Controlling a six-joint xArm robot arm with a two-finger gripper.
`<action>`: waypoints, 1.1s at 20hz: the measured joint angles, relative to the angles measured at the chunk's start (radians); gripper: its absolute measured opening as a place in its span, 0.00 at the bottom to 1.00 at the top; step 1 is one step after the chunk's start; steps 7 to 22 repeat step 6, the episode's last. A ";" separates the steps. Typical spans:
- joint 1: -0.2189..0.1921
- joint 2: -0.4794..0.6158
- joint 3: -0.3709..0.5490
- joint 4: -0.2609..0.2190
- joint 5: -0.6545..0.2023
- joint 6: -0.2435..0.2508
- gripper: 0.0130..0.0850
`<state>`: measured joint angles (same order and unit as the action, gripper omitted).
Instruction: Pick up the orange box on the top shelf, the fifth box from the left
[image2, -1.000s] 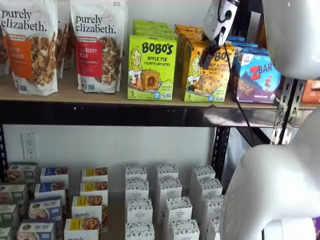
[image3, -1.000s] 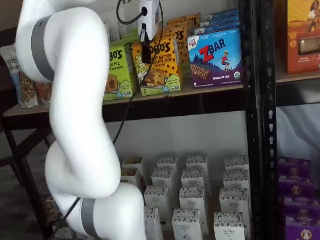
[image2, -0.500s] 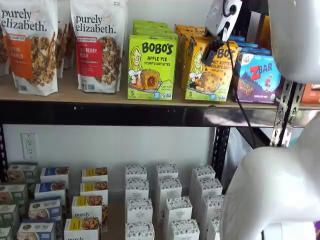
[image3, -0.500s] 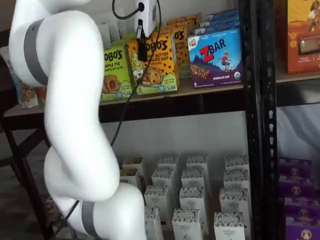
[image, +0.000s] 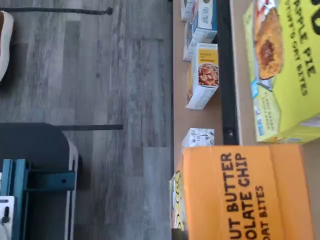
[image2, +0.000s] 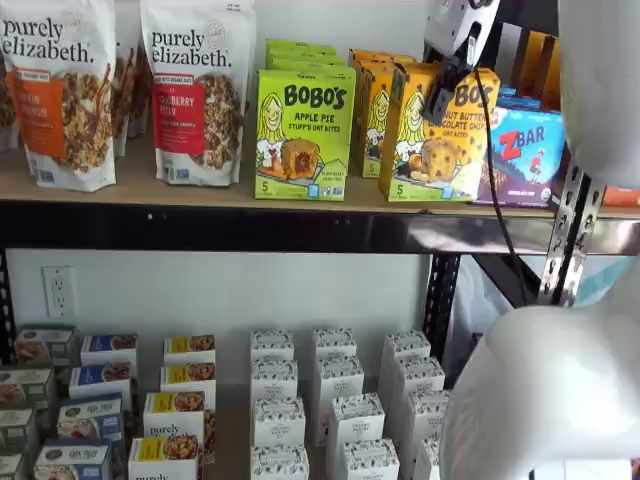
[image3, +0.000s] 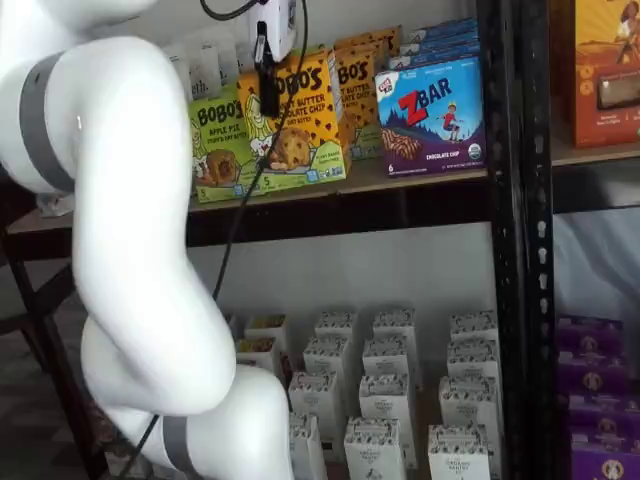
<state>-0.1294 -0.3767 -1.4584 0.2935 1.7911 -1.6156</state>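
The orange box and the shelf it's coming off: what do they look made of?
The orange box, gripped by the tool, looks like thin printed cardboard with a slight sheen: crisp folded edges and flat printed faces. The top shelf seems to be a matte tan wood or fibreboard deck. Its front rail looks like glossy black-painted metal, judging by the reflections along it.

A glossy white rounded arm is seen, ringed by grey bands; a white end effector body with black fingers is trailed by a black cable
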 joint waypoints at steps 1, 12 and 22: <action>0.002 -0.014 0.008 -0.004 0.006 0.003 0.39; 0.005 -0.081 0.054 -0.020 0.024 0.007 0.39; 0.005 -0.081 0.054 -0.020 0.024 0.007 0.39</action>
